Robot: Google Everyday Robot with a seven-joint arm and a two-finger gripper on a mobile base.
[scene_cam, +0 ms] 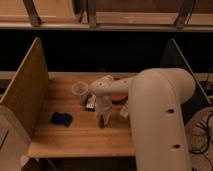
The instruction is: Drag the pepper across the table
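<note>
Dark red and slim, the pepper [101, 122] shows only as a small dim sliver on the desk [75, 137], right at the tip of the jaws [102, 119]. It is upright between the jaws near the middle of the desk, a little toward the front edge. The jaws point straight down onto it from the cream wrist above. That low, vertical pose suits a drag: the pepper can be slid along the wood without being lifted.

Whether the jaws are parted or pinched on the pepper, I cannot tell; the tip and the pepper merge into one dark patch.

Just behind the jaws, partly hidden by the forearm, sits an orange plate [118, 97]. To the camera's right of the jaws, near the big upper arm, stands a white bottle [123, 111] (its label is not readable here). Behind and to the camera's left stands a clear cup [80, 91], with a small white item [91, 103] with black edges between it and the jaws. A blue cloth-like object [61, 119] lies well apart, further left.

Upright wooden side panels [27, 90] fence the desk, so a dragged thing cannot slide off the sides. The barest stretch of wood runs in front of the jaws and to their left, and I judge that the easiest path for the drag.
</note>
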